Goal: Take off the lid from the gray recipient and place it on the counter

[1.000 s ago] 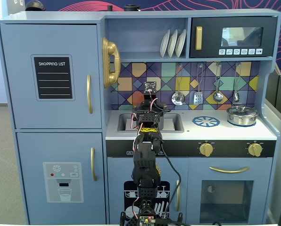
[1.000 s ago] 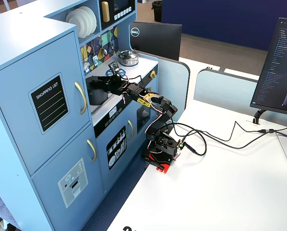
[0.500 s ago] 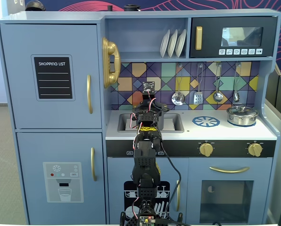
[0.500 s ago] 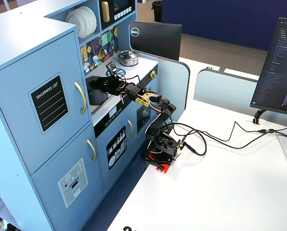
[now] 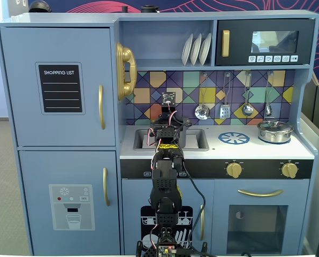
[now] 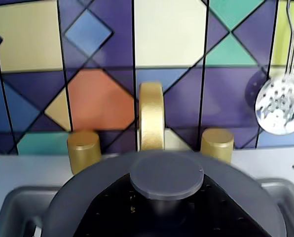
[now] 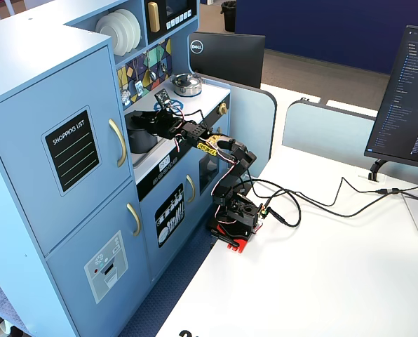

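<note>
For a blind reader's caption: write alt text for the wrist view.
A dark-gray lid with a round central knob fills the lower frame, seen close from just above, over a gray sink. Behind it stand a gold faucet and two gold taps against a colorful tiled wall, with a slotted spoon hanging at right.

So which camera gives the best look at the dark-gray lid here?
The wrist view: the lid fills the lower frame, its round knob sharp, with the sink rim around it. In a fixed view from the front, the arm hides much of the lid. In a fixed view from the side, only the gray recipient shows, small, in the sink.
</note>
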Robot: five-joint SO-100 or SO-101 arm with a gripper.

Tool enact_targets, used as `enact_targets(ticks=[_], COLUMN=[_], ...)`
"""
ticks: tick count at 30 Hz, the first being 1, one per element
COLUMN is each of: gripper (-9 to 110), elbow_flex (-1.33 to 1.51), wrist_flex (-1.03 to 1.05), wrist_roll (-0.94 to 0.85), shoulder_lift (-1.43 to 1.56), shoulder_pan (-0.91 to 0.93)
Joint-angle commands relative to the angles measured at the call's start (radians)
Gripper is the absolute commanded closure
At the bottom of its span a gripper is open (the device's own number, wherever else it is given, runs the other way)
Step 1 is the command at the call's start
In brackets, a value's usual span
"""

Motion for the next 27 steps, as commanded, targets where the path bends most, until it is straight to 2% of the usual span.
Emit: enact_targets(ticks=[1, 14, 27], gripper=[101, 101, 101], elbow_flex=[-0.089, -0.167, -0.124], wrist_flex=[-0.043, -0.032, -0.021], wrist_roll=[0.002, 0.005, 0.064], shoulder_lift=[0.037, 0.049, 0.083], shoulder_pan=[0.002, 0.114, 0.428])
